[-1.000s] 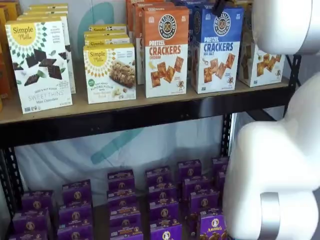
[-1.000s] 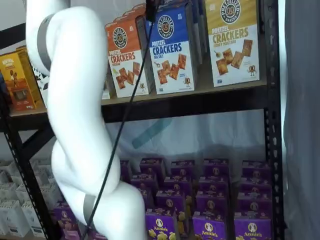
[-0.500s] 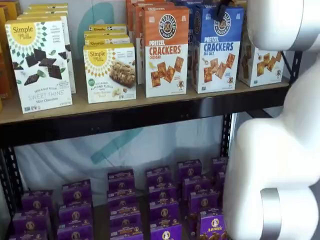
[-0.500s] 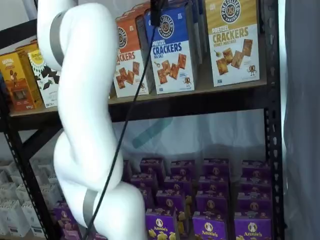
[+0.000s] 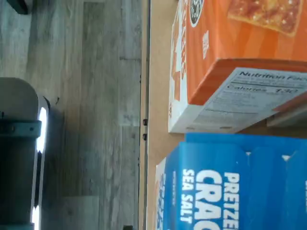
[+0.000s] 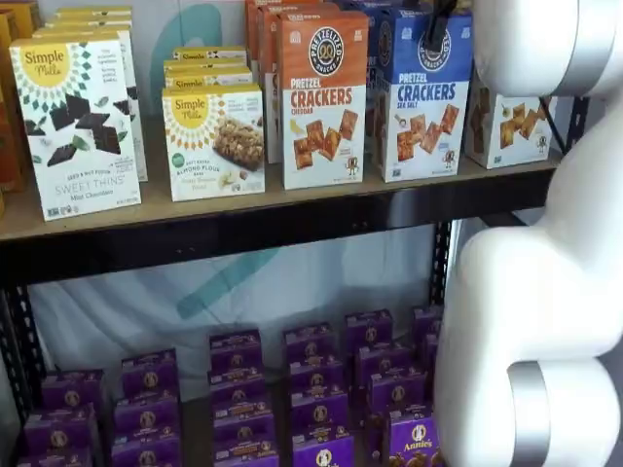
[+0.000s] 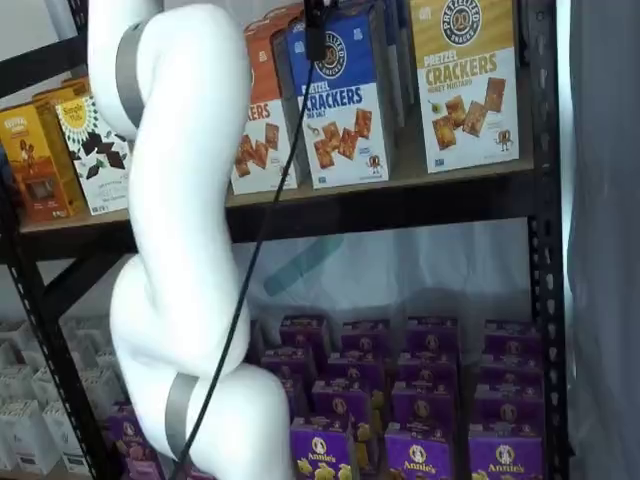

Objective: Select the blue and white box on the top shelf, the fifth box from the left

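Observation:
The blue and white box [image 6: 422,107] stands upright on the top shelf [image 6: 292,226], between the orange Cheddar carton [image 6: 323,102] and a yellow-topped carton [image 7: 466,85]. It shows in both shelf views, here too [image 7: 345,115], and its blue top fills part of the wrist view [image 5: 230,187]. My gripper [image 6: 435,27] shows only as black fingers hanging in front of the box's upper edge, with a cable beside them in a shelf view [image 7: 316,30]. No gap between the fingers shows.
My white arm [image 7: 185,250] hides part of the shelf front in both shelf views. Simple Mills boxes [image 6: 78,126] stand further along the top shelf. Several small purple boxes [image 6: 311,389] fill the lower level. A black upright [image 7: 545,250] stands at the shelf's end.
The black fingers have come lower over the blue box's top. The arm's white links have shifted sideways in both shelf views.

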You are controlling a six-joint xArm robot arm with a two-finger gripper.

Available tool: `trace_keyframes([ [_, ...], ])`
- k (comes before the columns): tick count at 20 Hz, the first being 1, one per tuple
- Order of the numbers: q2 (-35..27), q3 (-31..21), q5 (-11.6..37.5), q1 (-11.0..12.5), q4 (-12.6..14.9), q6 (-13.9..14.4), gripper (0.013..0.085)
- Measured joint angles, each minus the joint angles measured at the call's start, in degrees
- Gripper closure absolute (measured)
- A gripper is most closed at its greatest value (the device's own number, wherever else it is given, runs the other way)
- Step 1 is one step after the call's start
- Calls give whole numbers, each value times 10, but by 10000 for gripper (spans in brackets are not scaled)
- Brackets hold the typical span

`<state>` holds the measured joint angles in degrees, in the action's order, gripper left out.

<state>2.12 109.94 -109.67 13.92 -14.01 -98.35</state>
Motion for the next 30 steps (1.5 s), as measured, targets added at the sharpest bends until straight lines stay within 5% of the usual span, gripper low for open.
trace_keyframes([
  [12,13,-26,16,-9,17,0,130],
  [19,19,-34,20,-9,16,-1,330],
  [25,25,-41,24,-9,16,-1,330],
  [30,32,-50,28,-10,18,-1,410],
])
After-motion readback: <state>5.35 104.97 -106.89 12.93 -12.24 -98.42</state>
